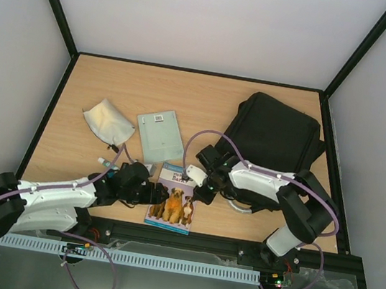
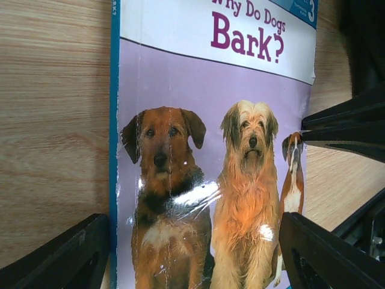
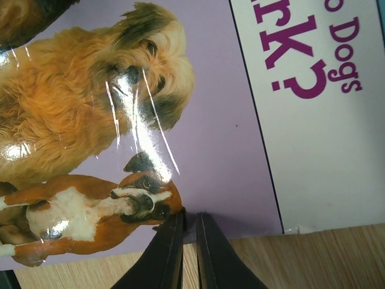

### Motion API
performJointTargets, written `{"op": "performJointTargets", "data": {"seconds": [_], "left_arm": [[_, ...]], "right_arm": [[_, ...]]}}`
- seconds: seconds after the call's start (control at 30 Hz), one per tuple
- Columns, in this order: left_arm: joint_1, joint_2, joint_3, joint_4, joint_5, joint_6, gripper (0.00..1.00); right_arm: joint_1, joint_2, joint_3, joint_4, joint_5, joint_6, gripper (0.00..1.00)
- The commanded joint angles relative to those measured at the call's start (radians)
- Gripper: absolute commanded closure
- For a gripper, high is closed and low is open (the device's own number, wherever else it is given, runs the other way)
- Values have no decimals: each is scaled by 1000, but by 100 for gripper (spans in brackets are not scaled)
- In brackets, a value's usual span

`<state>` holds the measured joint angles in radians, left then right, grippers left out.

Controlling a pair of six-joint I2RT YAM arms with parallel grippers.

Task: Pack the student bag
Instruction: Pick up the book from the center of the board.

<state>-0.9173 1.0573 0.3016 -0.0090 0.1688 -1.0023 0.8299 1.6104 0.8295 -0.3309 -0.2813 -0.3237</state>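
Two black grippers meet over a thin paperback book (image 1: 172,199) with three dogs on a lilac cover and the title "Why Do Dogs Bark?", which lies flat near the front edge of the light wooden table (image 1: 94,79). The left gripper (image 1: 160,194) comes from the left side, and in its wrist view its jaws stand wide apart, one finger (image 2: 66,259) on the bare wood beside the blue spine and the other over the opposite side, so the book (image 2: 204,180) lies between them and nothing is held. The right gripper (image 1: 201,189) is at the right edge of the book; in its wrist view the fingers (image 3: 165,256) are almost together with only a thin slit between them, and their tips touch the edge of the cover (image 3: 198,150) beside the boxer dog. Whether they pinch the cover, I cannot tell. The student bag (image 1: 274,138), a large black soft fabric backpack, lies flat on the far right part of the table, behind the right arm and apart from the book. A crumpled cream cloth pouch (image 1: 107,121) and a flat pale green rectangular sleeve (image 1: 159,135) lie side by side to the left of the bag, beyond the book.
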Motion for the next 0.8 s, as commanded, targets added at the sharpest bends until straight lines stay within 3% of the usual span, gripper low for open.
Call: {"op": "performJointTargets", "data": {"seconds": [0.0,0.27,0.43,0.77], "left_arm": [[11,10,-38,30,70,-60,20],[45,-49,-81,127,137,-122,21],[58,-49,-86,182,173,-124,30],[67,-58,-40,206,193,-128,38]], "right_arm": [[8,109,-15,-29,73,15,91],[8,159,-12,-35,92,16,91],[7,176,-8,-39,93,19,91],[8,201,-7,-46,101,22,91]]}}
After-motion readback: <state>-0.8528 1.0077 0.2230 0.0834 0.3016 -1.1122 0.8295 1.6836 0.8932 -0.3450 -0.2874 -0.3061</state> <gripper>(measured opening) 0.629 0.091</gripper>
